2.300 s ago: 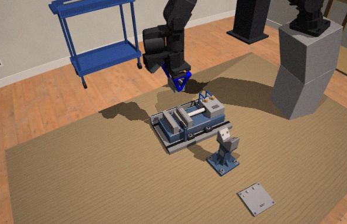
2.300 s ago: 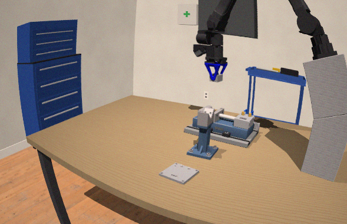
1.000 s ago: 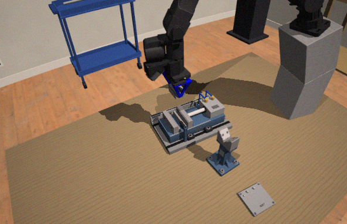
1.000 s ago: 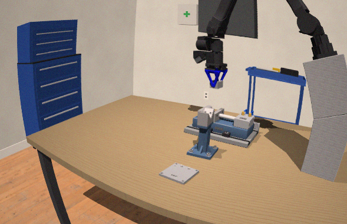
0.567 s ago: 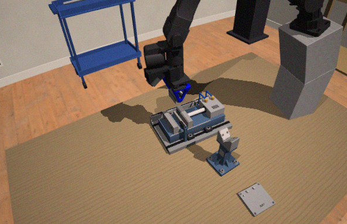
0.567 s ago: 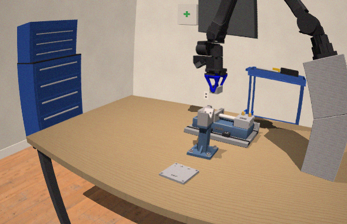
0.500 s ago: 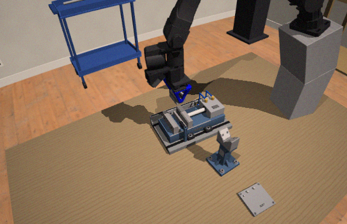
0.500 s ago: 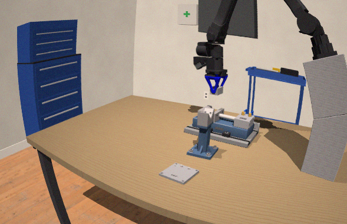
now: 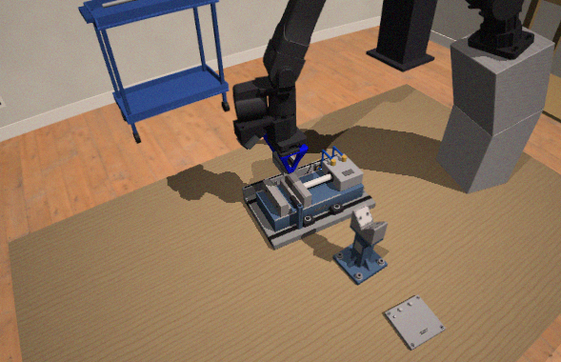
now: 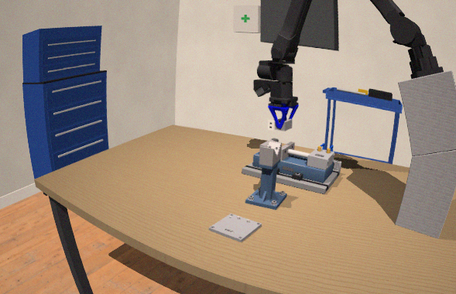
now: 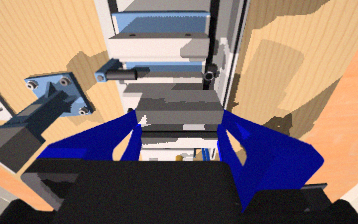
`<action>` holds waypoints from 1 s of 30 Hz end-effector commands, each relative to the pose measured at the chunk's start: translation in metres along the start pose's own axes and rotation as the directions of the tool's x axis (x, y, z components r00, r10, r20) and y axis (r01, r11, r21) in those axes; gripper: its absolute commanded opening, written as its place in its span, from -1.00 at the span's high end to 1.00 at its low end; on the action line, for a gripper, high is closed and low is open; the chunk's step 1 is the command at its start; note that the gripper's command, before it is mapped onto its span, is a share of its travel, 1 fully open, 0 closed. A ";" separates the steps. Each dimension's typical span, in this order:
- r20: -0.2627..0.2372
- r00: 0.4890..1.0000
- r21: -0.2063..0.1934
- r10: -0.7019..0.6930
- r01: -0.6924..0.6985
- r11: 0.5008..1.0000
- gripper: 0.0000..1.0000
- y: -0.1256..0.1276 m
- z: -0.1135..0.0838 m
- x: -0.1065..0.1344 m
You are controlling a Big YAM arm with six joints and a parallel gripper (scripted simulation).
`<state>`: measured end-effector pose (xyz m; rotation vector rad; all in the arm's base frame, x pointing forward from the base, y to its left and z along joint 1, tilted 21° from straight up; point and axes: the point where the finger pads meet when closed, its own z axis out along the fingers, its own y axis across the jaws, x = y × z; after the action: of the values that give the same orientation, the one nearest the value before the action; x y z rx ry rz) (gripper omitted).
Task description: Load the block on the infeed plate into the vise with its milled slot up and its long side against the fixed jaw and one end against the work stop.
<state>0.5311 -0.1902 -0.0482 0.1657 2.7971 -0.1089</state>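
Observation:
My gripper [image 10: 283,123] with blue fingers is shut on the part [image 11: 179,113], a grey block, and holds it in the air a little above the vise [image 9: 305,195]. In the wrist view the part spans the gap between the two fingers; I cannot tell which way its slot faces. The vise [image 10: 296,164] is open, with a gap between its two grey jaws. The work stop [image 11: 125,75], a short dark rod, sticks out at the front end of the gap. The infeed plate [image 9: 413,321] lies bare near the front of the table.
The V-block [image 9: 367,224] stands on a blue post just in front of the vise and also shows in the exterior view [image 10: 272,152]. The air cylinder [image 9: 344,170] sits at the vise's right end. A grey pedestal [image 9: 495,114] stands at the right.

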 end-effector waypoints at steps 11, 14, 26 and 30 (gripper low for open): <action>0.049 0.999 0.006 -0.003 0.003 1.000 1.00 0.002 0.012 -0.026; 0.065 0.998 0.010 -0.003 0.002 1.000 1.00 0.001 0.006 -0.032; 0.084 0.996 0.014 -0.004 0.003 1.000 1.00 -0.001 0.001 -0.039; 0.073 0.997 0.012 -0.003 0.003 1.000 1.00 0.000 0.006 -0.034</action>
<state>0.5443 -0.1947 -0.0616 0.1651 2.7810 -0.1146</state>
